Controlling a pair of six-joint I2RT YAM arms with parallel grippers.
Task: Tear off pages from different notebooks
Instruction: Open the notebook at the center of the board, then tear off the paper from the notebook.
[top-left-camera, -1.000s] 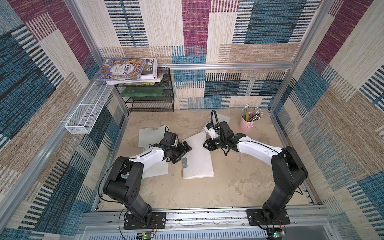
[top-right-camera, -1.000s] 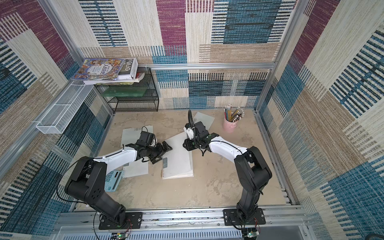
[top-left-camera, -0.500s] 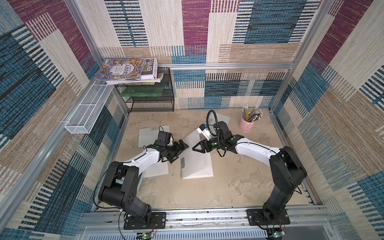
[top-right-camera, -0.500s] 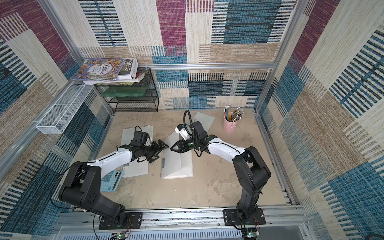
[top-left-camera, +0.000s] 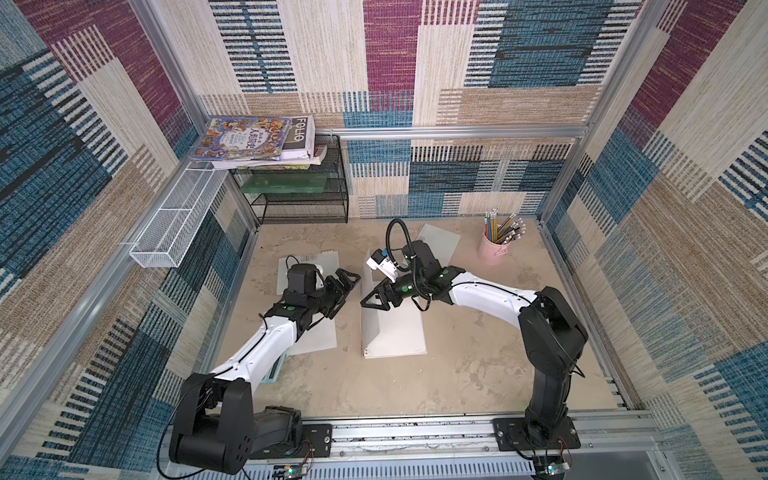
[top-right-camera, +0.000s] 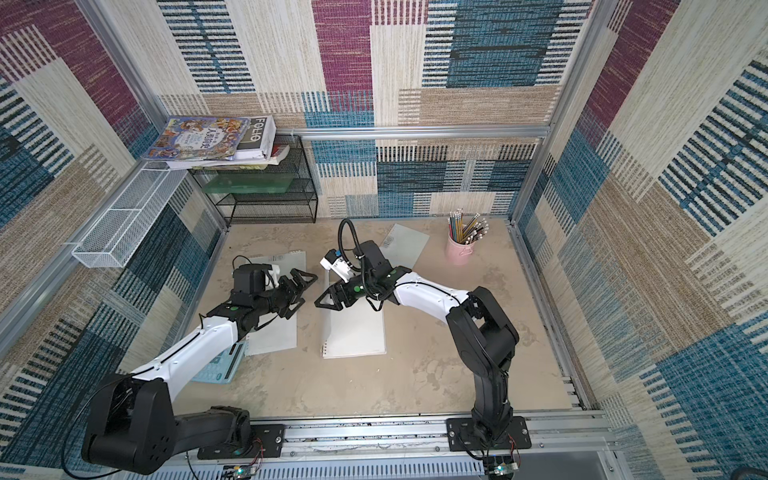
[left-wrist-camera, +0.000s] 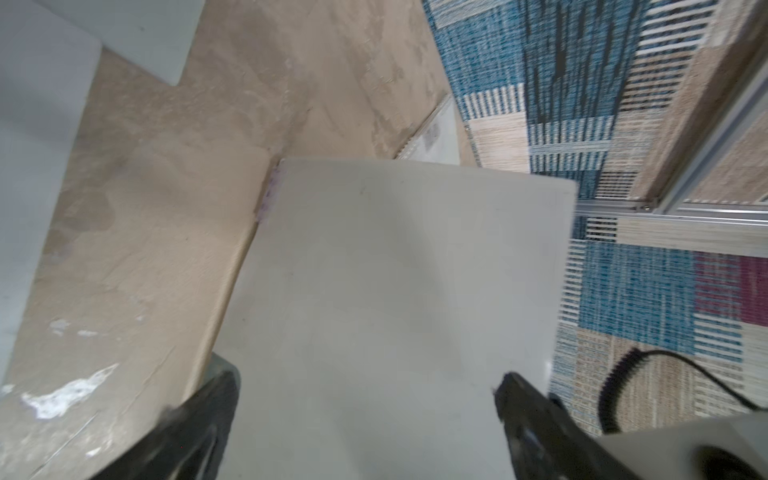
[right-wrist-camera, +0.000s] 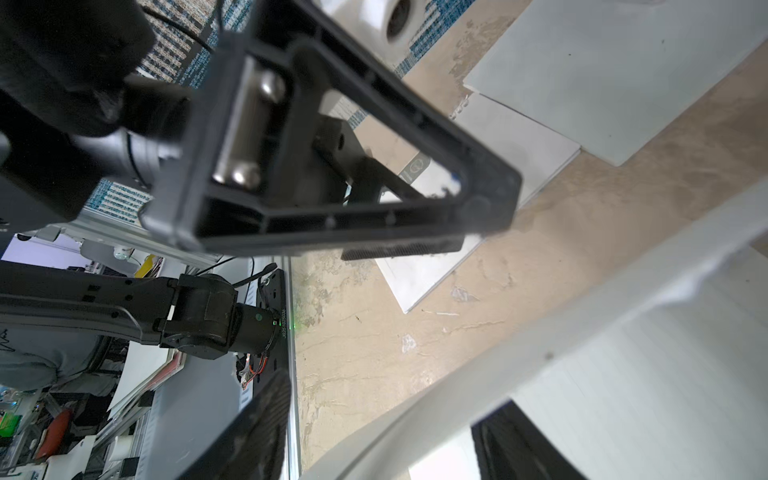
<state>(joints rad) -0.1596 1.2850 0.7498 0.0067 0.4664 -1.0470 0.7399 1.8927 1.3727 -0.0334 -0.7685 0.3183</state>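
An open notebook (top-left-camera: 399, 332) (top-right-camera: 357, 332) is laid flat on the surface (top-left-camera: 457, 374). It is well apart from the pink pencil cup (top-left-camera: 496, 249), to the robot's left of the cup and nearer the base rail. The notebook's spiral edge is turned away from the cup. Along that edge a raised leaf (top-left-camera: 370, 328) (left-wrist-camera: 395, 291) (right-wrist-camera: 561, 324) is stood nearly upright and slightly bowed; whether it is cover or page cannot be told.

The right gripper (top-left-camera: 370, 300) (top-right-camera: 326, 300) (right-wrist-camera: 382, 428) is stretched over the notebook from the cup's side. Its jaws are seen spread in the right wrist view, and the leaf's free edge is passed between them without being pinched.

The left gripper (top-left-camera: 347, 286) (top-right-camera: 303, 282) (left-wrist-camera: 365, 399) is held on the side of the leaf away from the cup. Its jaws are spread wide, with nothing gripped. In the left wrist view the leaf is framed between its two fingers (left-wrist-camera: 208, 415); contact cannot be told.

A second notebook (top-left-camera: 440, 245) is laid just beside the cup, on the robot's left of it.
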